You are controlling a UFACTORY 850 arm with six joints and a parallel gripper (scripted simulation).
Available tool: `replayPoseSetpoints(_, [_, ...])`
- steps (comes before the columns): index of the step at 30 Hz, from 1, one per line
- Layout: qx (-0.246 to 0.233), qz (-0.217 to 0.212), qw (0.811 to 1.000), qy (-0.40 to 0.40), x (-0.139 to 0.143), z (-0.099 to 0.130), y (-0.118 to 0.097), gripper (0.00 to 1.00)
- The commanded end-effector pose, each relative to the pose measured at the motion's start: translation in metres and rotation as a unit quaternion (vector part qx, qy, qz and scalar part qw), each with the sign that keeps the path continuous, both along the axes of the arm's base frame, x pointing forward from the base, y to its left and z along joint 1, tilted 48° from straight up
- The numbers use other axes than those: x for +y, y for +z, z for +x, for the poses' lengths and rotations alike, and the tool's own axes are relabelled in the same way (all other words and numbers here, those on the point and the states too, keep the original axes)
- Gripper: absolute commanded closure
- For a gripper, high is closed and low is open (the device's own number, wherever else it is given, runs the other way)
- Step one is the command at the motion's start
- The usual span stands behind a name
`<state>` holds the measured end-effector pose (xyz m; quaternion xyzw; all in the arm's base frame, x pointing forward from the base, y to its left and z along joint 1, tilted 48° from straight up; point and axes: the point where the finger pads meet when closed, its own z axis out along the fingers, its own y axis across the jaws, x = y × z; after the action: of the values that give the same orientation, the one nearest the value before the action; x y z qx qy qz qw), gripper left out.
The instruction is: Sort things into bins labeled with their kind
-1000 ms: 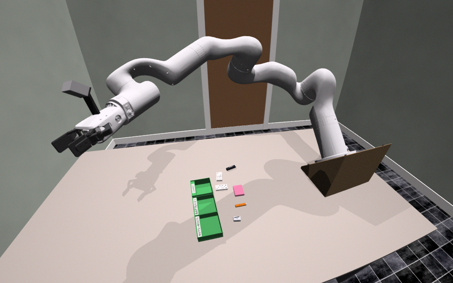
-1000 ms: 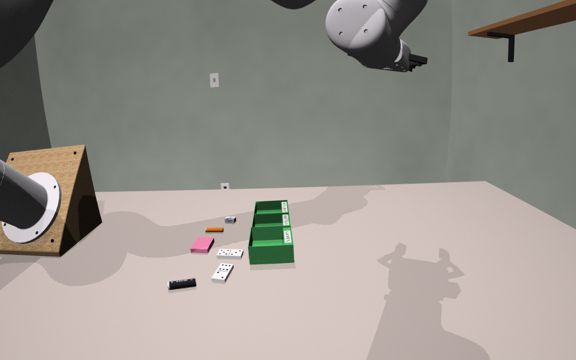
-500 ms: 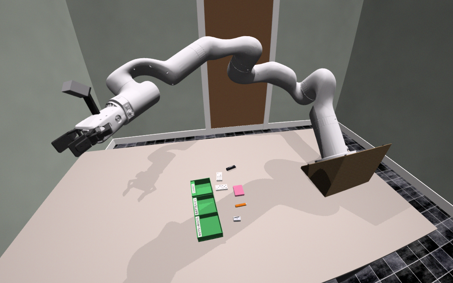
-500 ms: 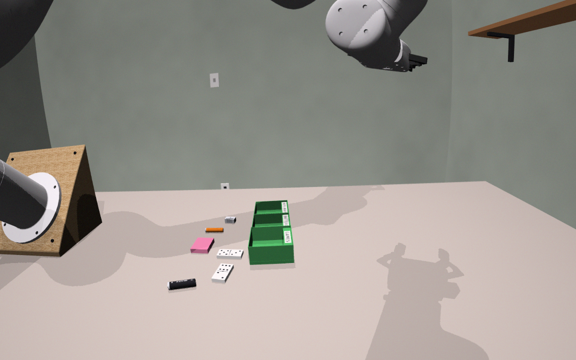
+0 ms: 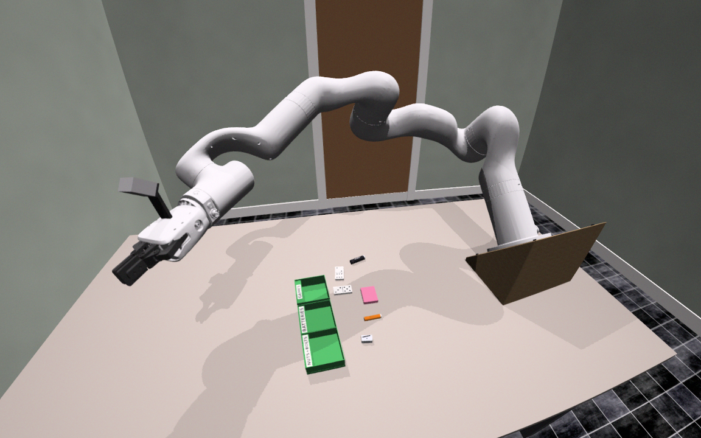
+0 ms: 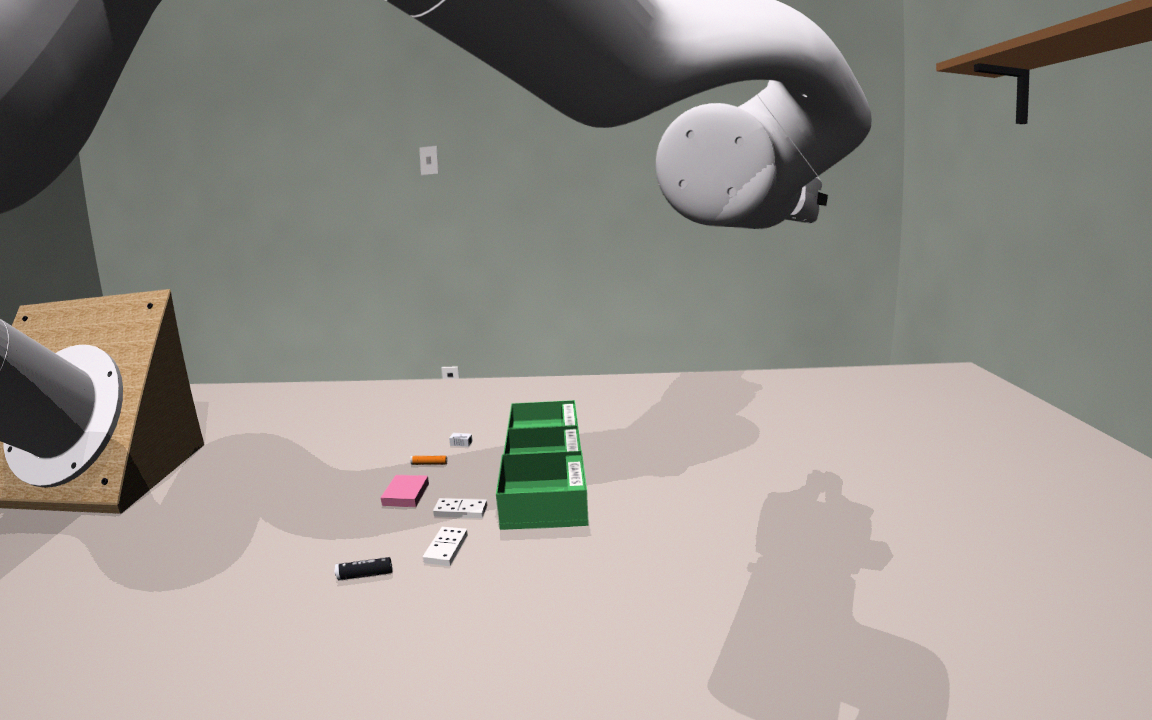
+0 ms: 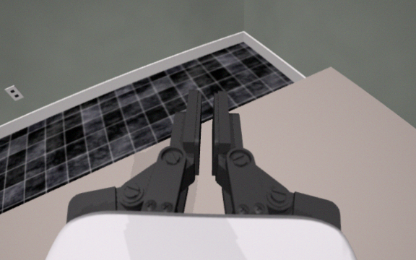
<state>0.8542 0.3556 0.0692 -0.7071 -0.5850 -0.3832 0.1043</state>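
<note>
A green row of three bins (image 5: 317,323) stands mid-table, labelled GAMES, BATTERIES and NUTS+BOLTS; it also shows in the exterior view (image 6: 541,462). To its right lie two white dominoes (image 5: 339,272) (image 5: 342,289), a black battery (image 5: 356,259), a pink pad (image 5: 370,294), an orange battery (image 5: 372,317) and a small white block (image 5: 366,339). My gripper (image 5: 127,271) hangs in the air over the table's far left corner, far from all of them. In the wrist view its fingers are shut with only a thin gap and nothing between them.
The arm's wooden wedge base (image 5: 538,261) stands at the table's right side. The table edge and the black tiled floor (image 7: 85,123) lie just beyond the gripper. A shelf (image 6: 1072,40) hangs on the wall.
</note>
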Motion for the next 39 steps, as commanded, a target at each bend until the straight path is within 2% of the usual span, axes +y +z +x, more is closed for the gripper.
replayPoseSetpoints(1, [-0.003, 0.002, 1.000, 0.001, -0.023, 0.005, -0.021, 0.93])
replayPoseSetpoints(4, [-0.003, 0.002, 1.000, 0.001, -0.029, 0.006, -0.027, 0.93])
replayPoseSetpoints(8, [-0.003, 0.002, 1.000, 0.001, -0.053, 0.010, -0.049, 0.93])
replayPoseSetpoints(10, [-0.003, 0.002, 1.000, 0.001, -0.054, 0.010, -0.050, 0.93])
replayPoseSetpoints(11, [-0.001, -0.010, 1.000, -0.021, -0.057, 0.003, -0.048, 0.93])
replayPoseSetpoints(14, [0.025, 0.005, 1.000, 0.000, -0.043, -0.004, -0.048, 0.93])
replayPoseSetpoints(15, [0.050, 0.006, 0.999, -0.001, -0.039, -0.012, -0.050, 0.93])
replayPoseSetpoints(17, [0.053, 0.007, 0.999, -0.001, -0.036, -0.018, -0.051, 0.93])
replayPoseSetpoints(18, [0.078, 0.007, 0.997, -0.003, -0.032, -0.026, -0.052, 0.93])
replayPoseSetpoints(21, [0.081, 0.007, 0.997, -0.003, -0.029, -0.032, -0.053, 0.93])
replayPoseSetpoints(22, [0.106, 0.006, 0.994, -0.006, -0.026, -0.040, -0.055, 0.93])
replayPoseSetpoints(24, [0.109, 0.006, 0.994, -0.006, -0.024, -0.047, -0.056, 0.93])
replayPoseSetpoints(25, [0.134, 0.003, 0.991, -0.009, -0.021, -0.055, -0.057, 0.93])
replayPoseSetpoints(28, [0.138, 0.003, 0.990, -0.010, -0.019, -0.062, -0.058, 0.93])
replayPoseSetpoints(29, [0.162, -0.001, 0.987, -0.014, -0.017, -0.069, -0.059, 0.93])
replayPoseSetpoints(31, [0.165, -0.002, 0.986, -0.015, -0.015, -0.076, -0.060, 0.93])
replayPoseSetpoints(32, [0.189, -0.007, 0.982, -0.020, -0.013, -0.084, -0.062, 0.93])
replayPoseSetpoints(34, [0.193, -0.008, 0.981, -0.020, -0.012, -0.091, -0.063, 0.93])
replayPoseSetpoints(36, [0.220, -0.015, 0.975, -0.027, -0.009, -0.106, -0.064, 0.93])
replayPoseSetpoints(38, [0.220, -0.015, 0.975, -0.027, -0.009, -0.106, -0.064, 0.93])
replayPoseSetpoints(39, [0.242, -0.023, 0.969, -0.033, -0.008, -0.114, -0.065, 0.93])
